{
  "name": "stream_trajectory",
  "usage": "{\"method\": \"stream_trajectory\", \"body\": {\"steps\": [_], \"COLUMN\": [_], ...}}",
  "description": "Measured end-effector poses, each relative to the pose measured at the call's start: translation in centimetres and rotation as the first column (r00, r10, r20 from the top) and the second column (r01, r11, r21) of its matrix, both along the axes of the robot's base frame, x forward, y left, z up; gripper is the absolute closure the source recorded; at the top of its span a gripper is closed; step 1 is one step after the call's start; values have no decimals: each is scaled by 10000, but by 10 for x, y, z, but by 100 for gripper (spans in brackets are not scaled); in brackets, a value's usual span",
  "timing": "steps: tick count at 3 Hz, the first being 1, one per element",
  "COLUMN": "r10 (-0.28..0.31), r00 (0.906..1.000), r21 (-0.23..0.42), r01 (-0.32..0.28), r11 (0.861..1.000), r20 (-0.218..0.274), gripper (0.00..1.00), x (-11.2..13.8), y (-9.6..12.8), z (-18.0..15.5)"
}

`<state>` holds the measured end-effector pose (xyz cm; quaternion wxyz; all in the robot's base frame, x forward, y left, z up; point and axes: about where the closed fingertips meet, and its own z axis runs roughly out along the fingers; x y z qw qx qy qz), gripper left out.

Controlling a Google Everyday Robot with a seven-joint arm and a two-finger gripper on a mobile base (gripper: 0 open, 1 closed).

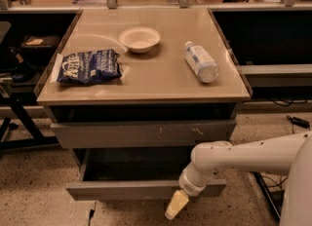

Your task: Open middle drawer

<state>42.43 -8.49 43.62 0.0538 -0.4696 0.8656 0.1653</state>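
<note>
The middle drawer [122, 190] is a wide grey drawer with a plain front. It stands pulled out towards me, and its dark inside [131, 165] shows. Above it is the shut top front [141, 133] with pale scratch marks. The lowest front is hidden under the open drawer. My gripper [176, 205], pale yellow at the tip, hangs at the right part of the middle drawer's front and points down past its lower edge. My white arm [243, 156] reaches in from the right.
On the tan cabinet top [146, 81] lie a blue chip bag [89, 66], a white bowl [139, 39] and a plastic bottle [201, 62] on its side. A dark stand [14, 108] is at the left. A cable [297, 121] lies on the speckled floor at the right.
</note>
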Motion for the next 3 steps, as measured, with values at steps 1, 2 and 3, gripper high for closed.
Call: {"method": "stream_trajectory", "body": {"steps": [1, 2, 3], "r10": [-31, -43, 226], "r00": [9956, 9946, 9979], "r21": [-331, -369, 14], "r01": [0, 4, -225], "r11": [9995, 9993, 9997], "r20": [-936, -1036, -602], "gripper": [0, 0, 0], "x": [-41, -45, -24], "y": [-8, -9, 2], "z": [15, 17, 18]}}
